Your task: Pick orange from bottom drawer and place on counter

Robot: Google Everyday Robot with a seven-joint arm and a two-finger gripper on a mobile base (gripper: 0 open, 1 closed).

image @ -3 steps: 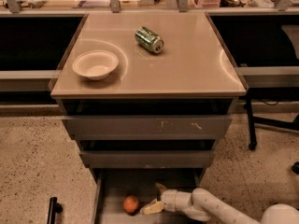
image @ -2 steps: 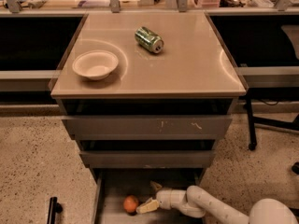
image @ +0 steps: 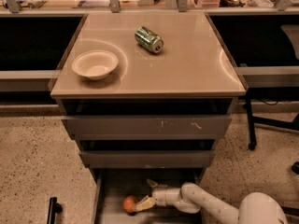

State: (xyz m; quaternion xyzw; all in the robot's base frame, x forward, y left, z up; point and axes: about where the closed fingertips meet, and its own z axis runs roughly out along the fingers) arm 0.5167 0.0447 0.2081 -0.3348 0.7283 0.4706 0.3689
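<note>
risk first: rolling. small, smooth, round orange-red orange (image: pixel 130 203) loose on the plain grey floor of the pulled-out bottom drawer (image: pixel 108 190), at 6 o'clock below the cabinet, not yet lifted. pale two-finger gripper (image: pixel 143 194) down inside that drawer, reaching in from 3 o'clock, fingers spread wide: one tip up toward 12 o'clock, the other low against the fruit's 3 o'clock side, touching or just beside, hard to say which. not yet straddling the fruit, so closing now likely to pinch air or clip one edge and squirt it toward 9 o'clock, or deeper under the shallower grey metal drawers (image: pixel 145 158) overhead. pushing on with only the low finger leading: same outcome, a shove instead of a grasp. little headroom there too; lifting straight toward 12 o'clock likely to knock wrist or fruit on the front above. glossy beige-tan square counter (image: pixel 196 64) well apart at 12 o'clock, carrying a white round bowl (image: pixel 95 64) at its 9 o'clock side and a tipped green soda can (image: pixel 149 39) near 12 o'clock, both worth avoiding at set-down.

against a second ago: gripper clearly nearer the fruit, the gap at its 9 o'clock now closed; fruit, bowl and can unmoved.
</note>
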